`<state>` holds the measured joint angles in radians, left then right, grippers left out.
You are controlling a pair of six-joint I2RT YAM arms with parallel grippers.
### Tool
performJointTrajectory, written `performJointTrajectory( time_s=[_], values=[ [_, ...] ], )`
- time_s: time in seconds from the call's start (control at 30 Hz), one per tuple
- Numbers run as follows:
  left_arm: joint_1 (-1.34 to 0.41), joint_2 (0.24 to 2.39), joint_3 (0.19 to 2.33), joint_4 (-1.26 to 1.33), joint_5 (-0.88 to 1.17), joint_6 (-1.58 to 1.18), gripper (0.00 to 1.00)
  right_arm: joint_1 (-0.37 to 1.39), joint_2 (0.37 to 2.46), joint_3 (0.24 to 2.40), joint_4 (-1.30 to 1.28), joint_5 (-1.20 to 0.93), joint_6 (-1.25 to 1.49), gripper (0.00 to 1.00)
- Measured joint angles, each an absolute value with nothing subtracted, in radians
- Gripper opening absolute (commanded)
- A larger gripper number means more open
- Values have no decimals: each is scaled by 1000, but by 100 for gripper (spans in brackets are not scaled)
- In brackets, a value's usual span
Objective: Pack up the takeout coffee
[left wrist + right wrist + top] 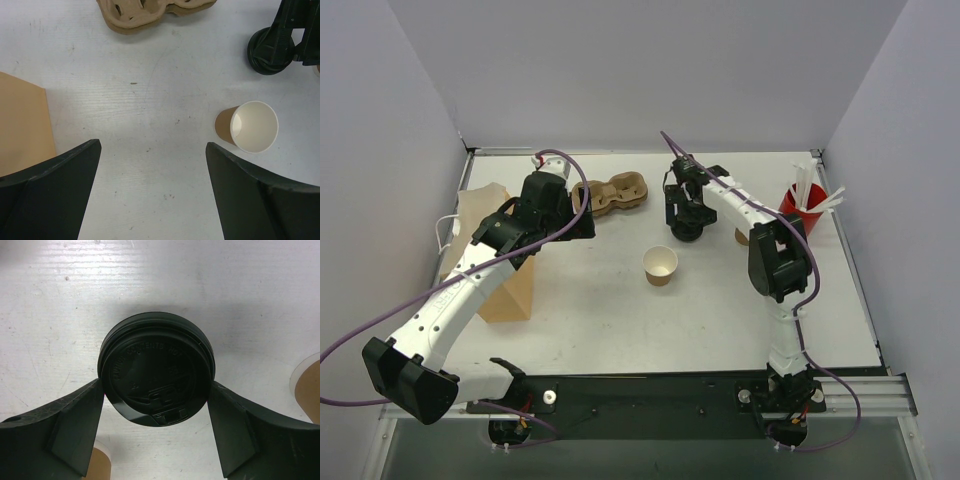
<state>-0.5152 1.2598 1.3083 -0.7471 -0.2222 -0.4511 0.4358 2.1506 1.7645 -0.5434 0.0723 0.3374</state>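
The right gripper is clamped on a black lid a little beyond the middle of the table. The brown paper cup stands upright and uncovered at the middle, near the lid but apart from it. The left gripper hangs with fingers apart and empty toward the far left, near a cardboard cup carrier.

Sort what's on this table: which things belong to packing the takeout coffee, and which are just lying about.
For the job: paper cup, open; black lid, between the right fingers; cardboard carrier; probably the brown bag.
Lying about: red cup of straws.
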Motion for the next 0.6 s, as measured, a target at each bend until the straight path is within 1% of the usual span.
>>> performJointTrajectory(
  time_s=[0.6],
  values=[
    [-508,1248,1302,-746,-222,-448,97,432,2194,1765,-546,38,345,75]
  ],
)
